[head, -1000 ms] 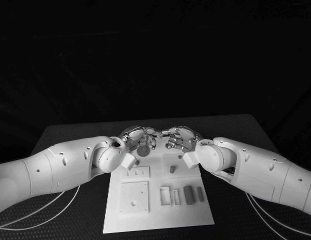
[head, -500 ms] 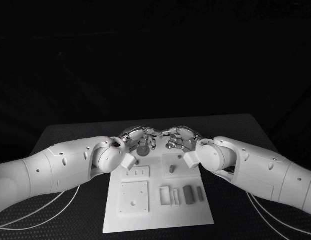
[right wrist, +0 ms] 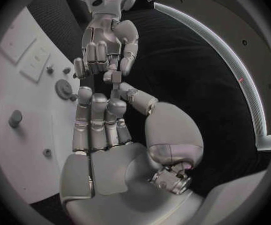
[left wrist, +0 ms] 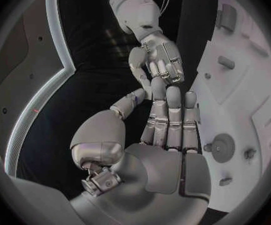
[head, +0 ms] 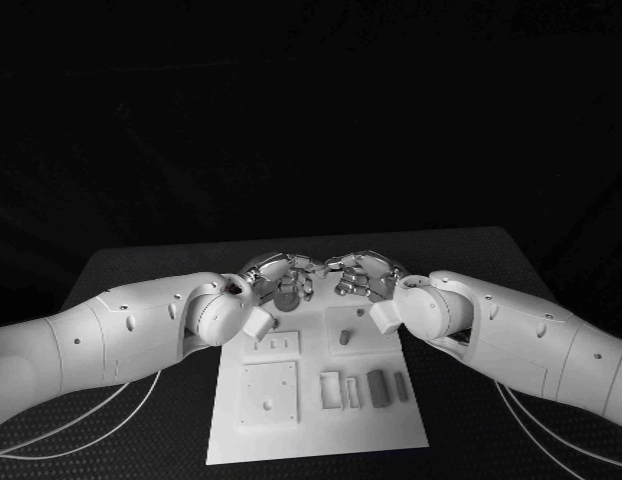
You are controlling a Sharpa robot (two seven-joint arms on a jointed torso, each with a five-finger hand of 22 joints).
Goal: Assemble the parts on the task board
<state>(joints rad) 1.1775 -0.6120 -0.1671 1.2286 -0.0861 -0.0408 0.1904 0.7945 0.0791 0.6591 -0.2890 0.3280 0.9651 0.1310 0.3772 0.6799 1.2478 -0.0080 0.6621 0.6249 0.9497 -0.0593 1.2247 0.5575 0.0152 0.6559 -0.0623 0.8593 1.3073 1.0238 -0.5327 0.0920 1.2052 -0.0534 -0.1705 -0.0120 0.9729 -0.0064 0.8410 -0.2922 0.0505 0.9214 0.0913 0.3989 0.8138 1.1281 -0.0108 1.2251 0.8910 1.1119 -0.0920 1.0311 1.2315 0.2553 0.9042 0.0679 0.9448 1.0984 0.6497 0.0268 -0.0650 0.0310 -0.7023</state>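
- A black table (head: 138,270) in a dark room carries the white task board (head: 318,435) at its middle. Both arms reach in to meet over the board's far edge.
- The left hand (head: 275,278) hovers above the far-left corner of the board. Its fingers are long, curled and close together, and its thumb is angled toward the other hand.
- Below it, a small gear (head: 288,296) lies flat on the board near the far edge.
- Between the two hands' tips sits a small dark block-shaped part (right wrist: 115,76), clear of the board. It touches, or nearly touches, both thumbs. I cannot tell which hand actually grips it, or whether both do.
- The right hand (head: 365,275) is over the far-right corner. Its fingers are also curled and side by side, with the thumb reaching up to the part.
- Nearer the board's middle stands a short peg (head: 344,338). Two grey bars (head: 379,388) lie side by side toward the near-right corner.
- As for handling, the part looks rigid, light and smooth-faced. It is likely to twist or slip out of a fingertip pinch.
- The safest hold is probably across its two flat opposite faces, leaving the end to be seated free.
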